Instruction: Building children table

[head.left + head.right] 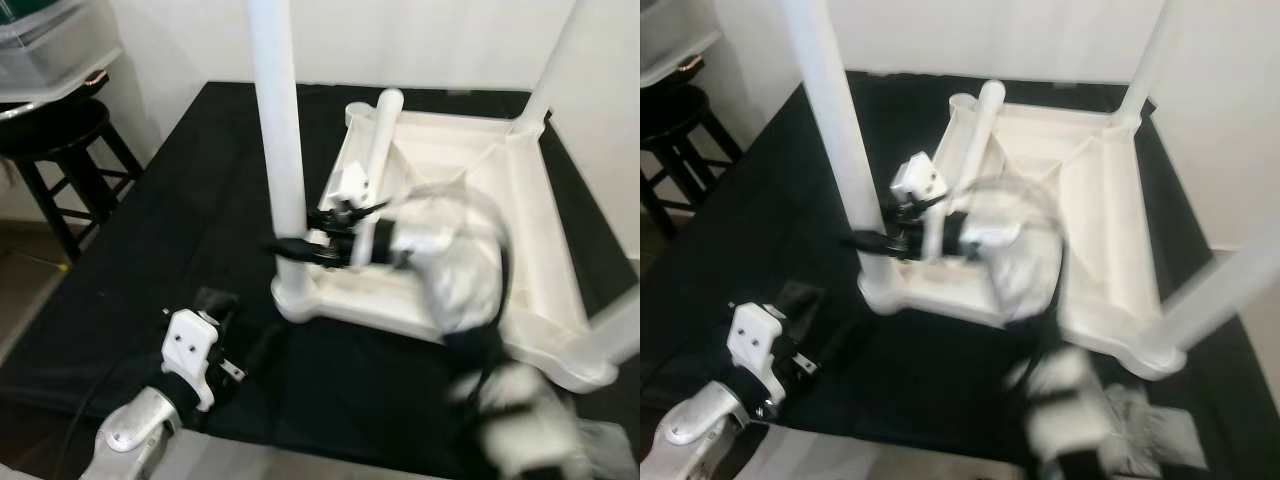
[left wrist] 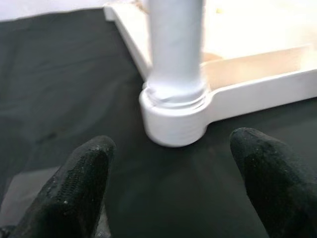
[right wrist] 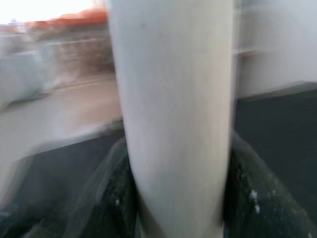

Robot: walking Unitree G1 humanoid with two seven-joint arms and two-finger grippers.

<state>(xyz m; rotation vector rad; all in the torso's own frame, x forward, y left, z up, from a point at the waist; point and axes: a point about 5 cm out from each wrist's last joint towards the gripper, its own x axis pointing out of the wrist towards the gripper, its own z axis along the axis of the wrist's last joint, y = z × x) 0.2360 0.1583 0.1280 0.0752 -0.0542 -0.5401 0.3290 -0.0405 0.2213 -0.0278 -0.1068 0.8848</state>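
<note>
Tabletop [image 1: 540,200] lies upside down on the black cloth [image 1: 180,220]; my right gripper [image 1: 345,235] pinches the standing near-left leg [image 1: 375,170], blurred, probably mid-move. A skewed entry could jam it. My left gripper [image 2: 168,188] rests spread beside the near leg [image 1: 280,140]

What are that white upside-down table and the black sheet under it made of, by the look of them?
The table looks like moulded plastic: smooth, slightly glossy, with raised ribs on its underside and round corner sockets. Its legs seem the same plastic, plain smooth tubes. The black sheet looks like matte cloth, dull with soft creases, though blur leaves its weave unclear.
</note>
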